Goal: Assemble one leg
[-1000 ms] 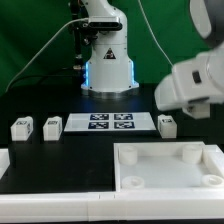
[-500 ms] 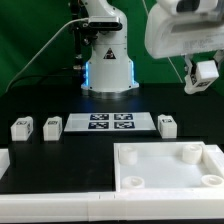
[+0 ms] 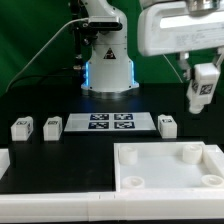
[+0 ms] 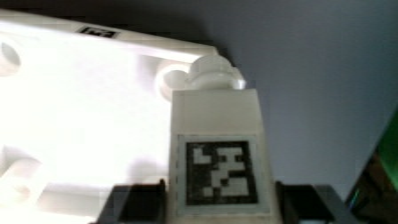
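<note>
My gripper [image 3: 204, 92] is shut on one leg [image 3: 203, 86], a small white block with a black-and-white tag, held in the air at the exterior view's upper right, above the table. In the wrist view the leg [image 4: 221, 145] stands between my dark fingers [image 4: 139, 205], its tag facing the camera and its peg end pointing away. Below it lies the large white tray-like piece [image 3: 170, 168] with round sockets, also in the wrist view [image 4: 80, 110]. Three more legs rest on the table: two at the exterior view's left [image 3: 20, 128] [image 3: 52, 127] and one right of the marker board [image 3: 167, 125].
The marker board [image 3: 110, 122] lies in the middle of the black table in front of the arm's base [image 3: 108, 60]. A white rail [image 3: 50, 206] runs along the front edge. A green backdrop stands behind.
The arm rose from low at the exterior view's right to high at the upper right, carrying the leg. Over the last half second the leg has turned more upright.
</note>
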You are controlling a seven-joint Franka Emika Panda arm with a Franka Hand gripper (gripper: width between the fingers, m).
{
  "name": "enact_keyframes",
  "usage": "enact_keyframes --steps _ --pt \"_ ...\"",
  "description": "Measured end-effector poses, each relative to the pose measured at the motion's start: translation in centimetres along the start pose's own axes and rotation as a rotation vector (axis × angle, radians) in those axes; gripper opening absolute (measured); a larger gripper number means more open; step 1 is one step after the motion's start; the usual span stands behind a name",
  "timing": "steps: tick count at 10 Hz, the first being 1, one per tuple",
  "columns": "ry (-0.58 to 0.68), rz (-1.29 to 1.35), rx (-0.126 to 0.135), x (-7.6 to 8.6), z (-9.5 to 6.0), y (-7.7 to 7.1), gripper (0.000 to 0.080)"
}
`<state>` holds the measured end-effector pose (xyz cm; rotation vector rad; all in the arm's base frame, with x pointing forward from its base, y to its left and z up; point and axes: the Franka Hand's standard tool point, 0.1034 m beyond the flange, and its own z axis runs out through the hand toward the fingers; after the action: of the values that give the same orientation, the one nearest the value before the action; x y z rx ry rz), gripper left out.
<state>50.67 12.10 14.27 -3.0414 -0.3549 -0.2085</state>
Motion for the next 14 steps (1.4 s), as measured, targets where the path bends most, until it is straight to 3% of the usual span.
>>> enact_keyframes --steps 2,4,6,8,10,12,14 --pt "0.060 -0.002 0.039 6.3 -2.2 3.1 0.0294" --pt "0.135 0.011 0.034 9.0 -0.9 4.0 0.0294" --pt "0.163 0.013 0.026 9.0 -0.8 4.2 0.0294" --pt "0.261 0.007 -0.007 9.0 -0.6 4.8 0.0294" --pt "0.252 0.002 -0.005 9.0 -0.4 4.7 0.0294" --pt "0.265 0.006 -0.010 8.3 2.5 4.8 0.0294" --pt "0.316 0.014 -0.015 9.4 3.8 5.0 0.0294"
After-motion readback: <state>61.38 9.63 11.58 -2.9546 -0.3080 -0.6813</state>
